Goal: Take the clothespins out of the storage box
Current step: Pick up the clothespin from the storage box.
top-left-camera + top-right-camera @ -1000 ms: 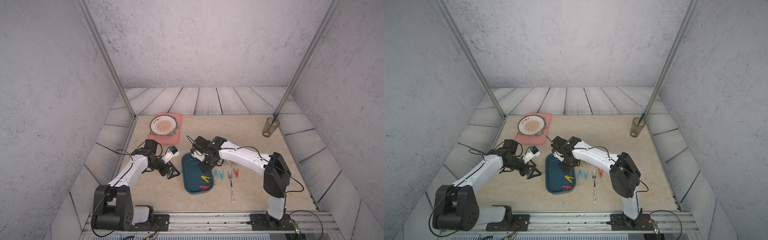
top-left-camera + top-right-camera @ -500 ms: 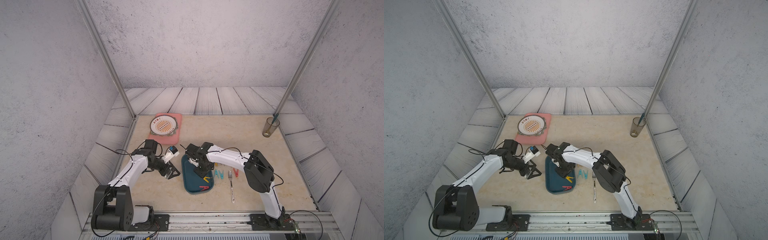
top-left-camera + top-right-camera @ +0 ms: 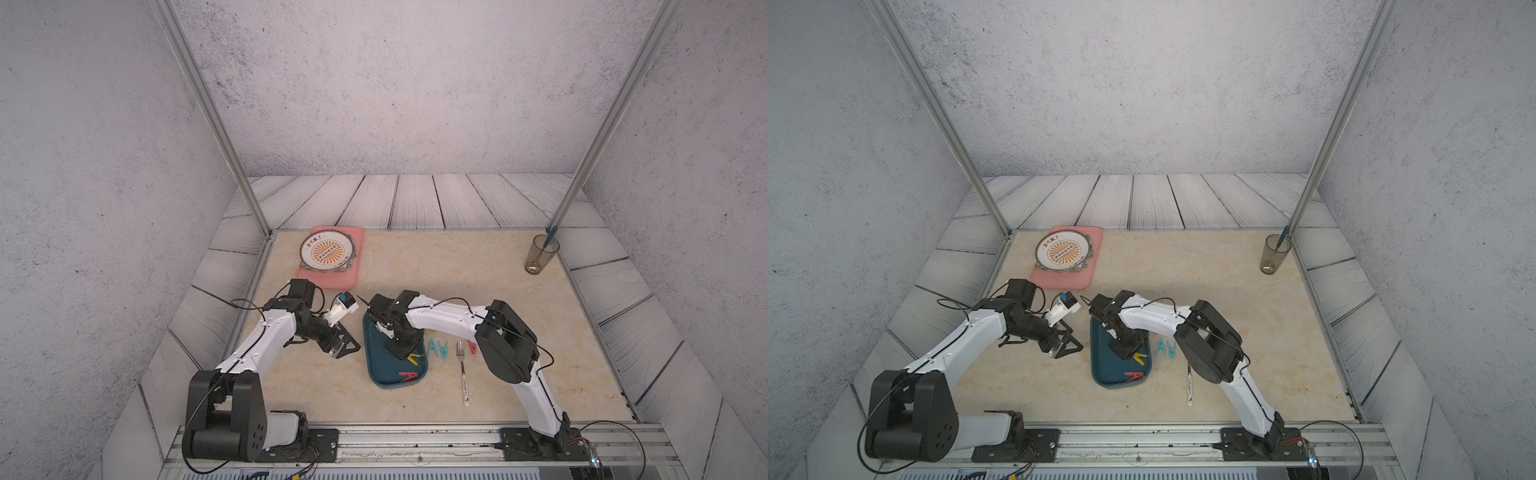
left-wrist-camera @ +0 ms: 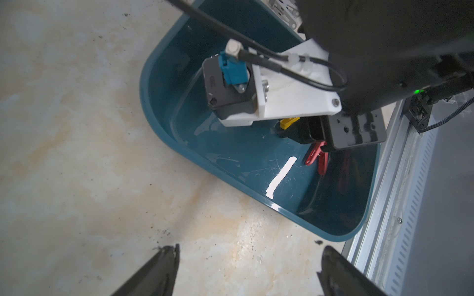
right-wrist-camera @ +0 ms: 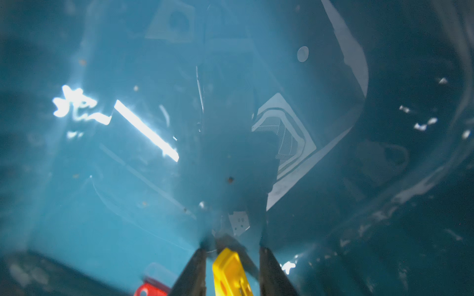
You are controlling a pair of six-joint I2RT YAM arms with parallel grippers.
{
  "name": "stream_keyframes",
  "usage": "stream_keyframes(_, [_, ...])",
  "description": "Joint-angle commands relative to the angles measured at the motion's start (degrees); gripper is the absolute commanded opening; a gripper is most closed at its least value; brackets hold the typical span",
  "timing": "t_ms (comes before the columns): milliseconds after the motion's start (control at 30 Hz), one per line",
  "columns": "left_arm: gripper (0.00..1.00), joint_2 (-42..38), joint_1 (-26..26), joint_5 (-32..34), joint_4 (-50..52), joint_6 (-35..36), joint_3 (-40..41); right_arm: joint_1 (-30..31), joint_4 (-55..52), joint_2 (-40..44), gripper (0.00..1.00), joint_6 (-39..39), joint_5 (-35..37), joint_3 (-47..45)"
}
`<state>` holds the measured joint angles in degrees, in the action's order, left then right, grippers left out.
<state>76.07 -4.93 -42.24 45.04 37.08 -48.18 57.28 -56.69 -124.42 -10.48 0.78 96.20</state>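
My right claw (image 5: 232, 249): narrow, straddling a yellow clothespin (image 5: 229, 274); whether I grip it, I cannot tell.
Storage box (image 3: 376, 365): beneath me, a red clothespin (image 3: 408, 376) also inside.
Table beyond: blue clothespins (image 3: 437, 348) just beside the box.
My left claw (image 4: 251, 248): wide apart, over the table beside the box.
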Motion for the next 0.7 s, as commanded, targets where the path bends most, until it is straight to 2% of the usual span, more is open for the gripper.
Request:
stream_keyframes(0, [0.91, -0.77, 0.36, -0.83, 1.01, 0.08, -0.13, 0.29, 0.08, -2.66, 0.3, -0.33, 0.1, -0.62])
stream_keyframes(133, [0.91, -0.68, 0.35, -0.83, 0.9, 0.01, -0.23, 0.21, 0.74, -1.36, 0.19, -0.2, -0.25, -0.9])
stream_keyframes(233, [0.91, -0.65, 0.35, -0.74, 0.79, 0.08, -0.24, 0.0, 1.44, 0.97, 0.15, -0.07, -0.76, -1.36])
stream_keyframes(667, [0.91, -1.18, 0.32, -0.92, 0.92, 0.19, 0.0, -4.38, 5.14, 14.39, 0.1, -3.06, -3.19, -4.45])
